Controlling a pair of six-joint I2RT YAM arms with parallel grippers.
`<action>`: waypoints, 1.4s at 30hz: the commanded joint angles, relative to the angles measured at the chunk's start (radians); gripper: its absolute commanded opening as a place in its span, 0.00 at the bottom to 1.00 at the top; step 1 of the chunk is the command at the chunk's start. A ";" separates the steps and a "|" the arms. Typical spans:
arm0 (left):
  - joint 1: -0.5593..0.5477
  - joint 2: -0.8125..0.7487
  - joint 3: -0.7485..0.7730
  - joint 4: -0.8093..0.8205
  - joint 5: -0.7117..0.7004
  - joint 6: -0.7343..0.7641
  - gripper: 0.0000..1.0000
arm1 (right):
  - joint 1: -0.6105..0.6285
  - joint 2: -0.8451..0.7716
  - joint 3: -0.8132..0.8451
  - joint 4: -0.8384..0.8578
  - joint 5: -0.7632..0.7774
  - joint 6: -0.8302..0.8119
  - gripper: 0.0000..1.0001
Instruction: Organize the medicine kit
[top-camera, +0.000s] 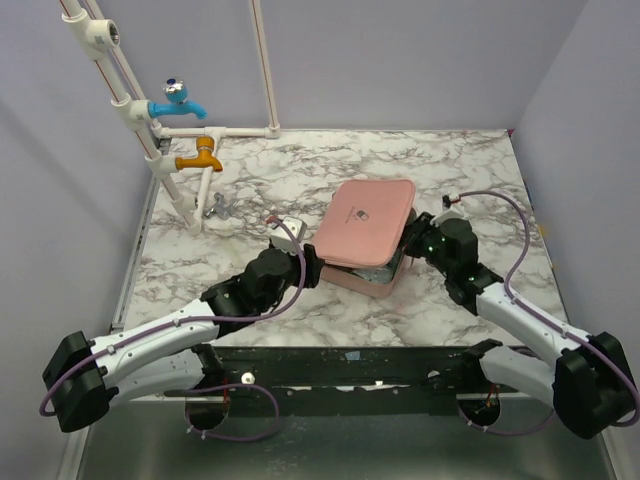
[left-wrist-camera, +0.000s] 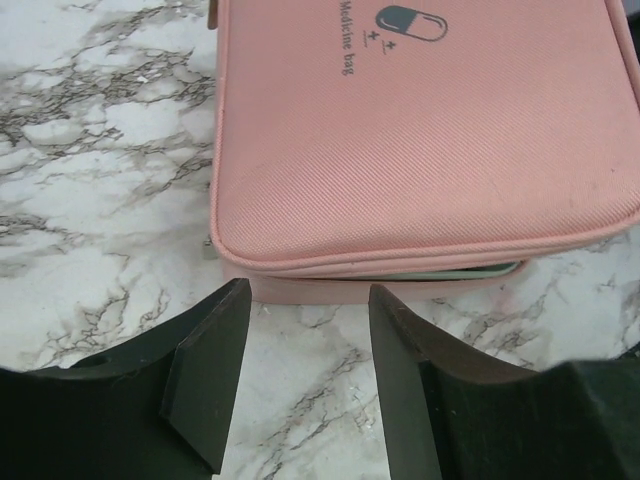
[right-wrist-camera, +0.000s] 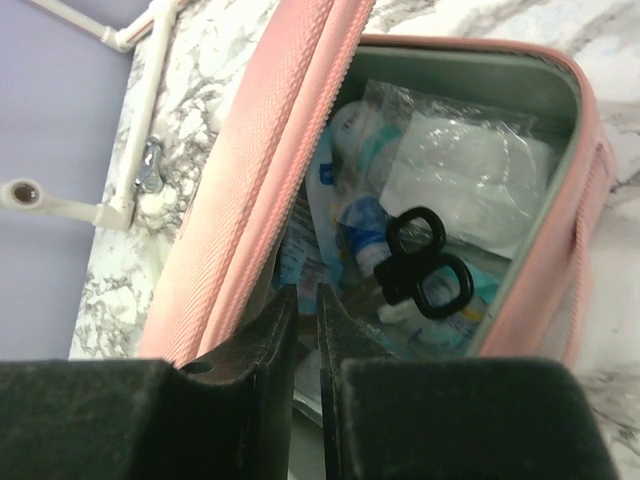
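Observation:
The pale pink medicine kit (top-camera: 365, 222) lies mid-table with its lid (left-wrist-camera: 420, 130) lowered but gaping along the right side. My left gripper (left-wrist-camera: 308, 300) stands open just short of the kit's near-left edge, with only bare marble between its fingers. My right gripper (right-wrist-camera: 305, 300) is at the kit's open right side, its tips just inside the gap beside the lid's rim (right-wrist-camera: 260, 170). Its jaws are nearly together and I see nothing held between them. Inside the kit are black scissors (right-wrist-camera: 430, 265), a clear bag of white pads (right-wrist-camera: 470, 165) and blue-white packets (right-wrist-camera: 350, 200).
A white pipe frame (top-camera: 165, 170) with a blue tap (top-camera: 180, 100) and an orange tap (top-camera: 200, 158) stands at the back left, with a small metal valve (top-camera: 215, 208) at its foot. Purple walls enclose the marble table (top-camera: 250, 180) on three sides.

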 joint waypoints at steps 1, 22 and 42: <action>-0.004 0.039 0.075 -0.116 -0.119 -0.037 0.53 | 0.005 -0.078 -0.050 -0.085 0.040 -0.016 0.17; 0.093 0.053 0.134 -0.206 -0.063 -0.099 0.61 | 0.005 -0.233 -0.059 -0.383 0.220 -0.028 0.37; 0.361 0.138 0.094 -0.191 0.236 -0.252 0.62 | 0.005 -0.245 0.064 -0.533 0.185 -0.099 0.44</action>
